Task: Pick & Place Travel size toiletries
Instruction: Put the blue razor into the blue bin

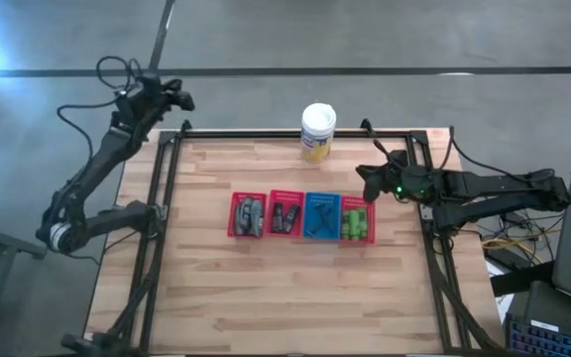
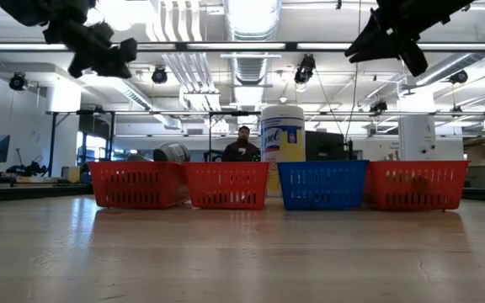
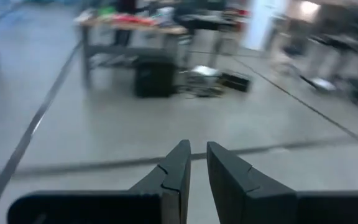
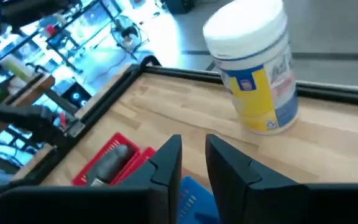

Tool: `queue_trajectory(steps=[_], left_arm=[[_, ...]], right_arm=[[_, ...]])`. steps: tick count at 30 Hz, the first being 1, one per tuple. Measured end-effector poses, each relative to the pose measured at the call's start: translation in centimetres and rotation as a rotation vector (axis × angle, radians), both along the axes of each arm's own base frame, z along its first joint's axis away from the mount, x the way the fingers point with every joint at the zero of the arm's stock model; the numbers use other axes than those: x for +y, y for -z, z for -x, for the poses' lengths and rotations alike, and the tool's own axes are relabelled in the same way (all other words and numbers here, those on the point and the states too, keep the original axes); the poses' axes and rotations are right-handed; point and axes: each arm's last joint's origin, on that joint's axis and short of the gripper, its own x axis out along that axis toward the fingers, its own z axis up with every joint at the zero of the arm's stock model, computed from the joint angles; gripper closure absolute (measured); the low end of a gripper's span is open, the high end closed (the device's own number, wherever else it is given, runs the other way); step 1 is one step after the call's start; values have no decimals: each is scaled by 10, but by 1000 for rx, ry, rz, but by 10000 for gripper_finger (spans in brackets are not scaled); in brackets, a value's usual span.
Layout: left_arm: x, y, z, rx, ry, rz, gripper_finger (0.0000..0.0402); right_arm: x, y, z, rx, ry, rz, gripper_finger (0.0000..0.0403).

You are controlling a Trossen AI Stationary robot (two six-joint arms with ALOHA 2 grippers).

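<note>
Four slotted trays stand in a row at the table's middle. The left red tray (image 1: 248, 215) holds grey oval bottles (image 4: 112, 160). The second red tray (image 1: 285, 215) holds short black tubes. The blue tray (image 1: 321, 216) holds thin dark sticks. The right red tray (image 1: 357, 221) holds bright green bottles (image 1: 356, 224). My right gripper (image 1: 369, 179) hangs high above the table, just beyond the green-bottle tray, shut and empty (image 4: 194, 149). My left gripper (image 1: 182, 100) is raised beyond the table's far left corner, shut and empty (image 3: 198, 152).
A large white-lidded, yellow-labelled jar (image 1: 318, 132) stands at the table's far edge, behind the trays (image 4: 257, 68). A dark metal frame (image 1: 266, 133) runs round the table. In the low view both arms show only at the top, well above the trays (image 2: 226, 185). A person (image 2: 242, 147) is in the room behind.
</note>
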Motion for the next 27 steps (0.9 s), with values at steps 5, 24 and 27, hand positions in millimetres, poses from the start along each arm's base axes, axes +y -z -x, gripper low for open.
queue_trajectory(steps=[5, 24, 27], left_arm=[[2, 3, 2, -131, -98, 60, 344], [-83, 72, 36, -102, 537, -165, 344], [-96, 84, 47, -91, 545, -197, 344]], right_arm=[[0, 3, -2, -19, 37, -46, 318], [0, 8, -9, -8, 50, -70, 286], [0, 8, -9, 5, 41, -52, 282]])
